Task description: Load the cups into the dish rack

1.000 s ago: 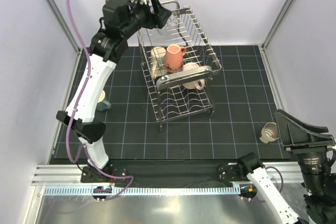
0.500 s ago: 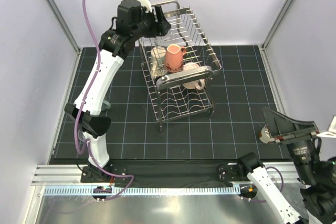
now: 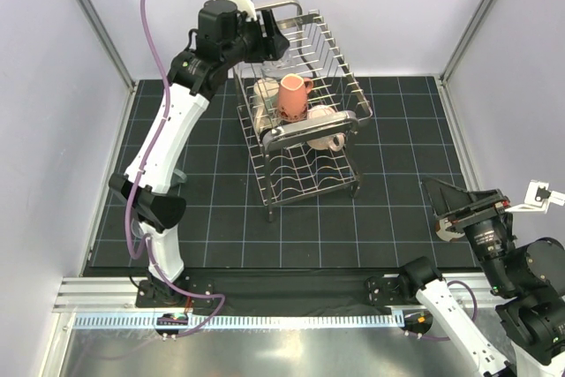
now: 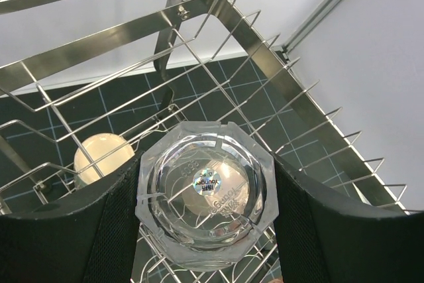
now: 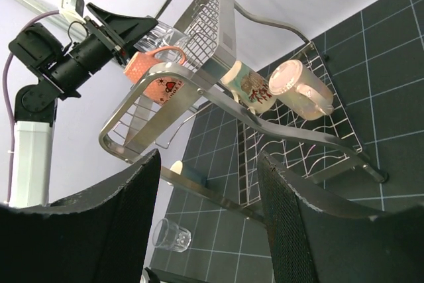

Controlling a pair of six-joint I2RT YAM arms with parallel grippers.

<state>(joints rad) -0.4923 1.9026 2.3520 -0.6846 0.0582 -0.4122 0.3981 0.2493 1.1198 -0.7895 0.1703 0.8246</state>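
1. Left claw [image 4: 207, 178] is clamped on a glass tumbler [image 4: 206, 193], one finger on each side. The base faces the wrist cam and the mouth points away, toward the rack wires.
2. The tumbler sits high over the far end of the rack [image 3: 305, 132], above the upper tier and near the far loop handle. Can't tell whether the glass touches any wire.
3. Left arm [image 3: 159, 147] reaches up and across from its near-left base.
4. A pink mug [image 3: 292, 96] is in the middle of the upper tier, with a cream mug [image 3: 265, 94] just beside it on the left.
5. At the near end of the rack, a printed mug [image 5: 248, 87] and a pale cup [image 5: 301, 91] lie tilted side by side. Can't tell which tier they are on.
6. Right claw [image 5: 209, 164] is spread wide with nothing between the fingers. It is high over the right side of the worktop [image 3: 229, 218], with the wrist cam looking at the rack.
7. A loose cup [image 3: 452, 229] is on the worktop well below the right claw and partly hidden by it in the top view. They don't touch.
8. A second tumbler [image 5: 171, 235] stands upright on the worktop, beyond the rack as seen from the right wrist cam and well apart from both claws.
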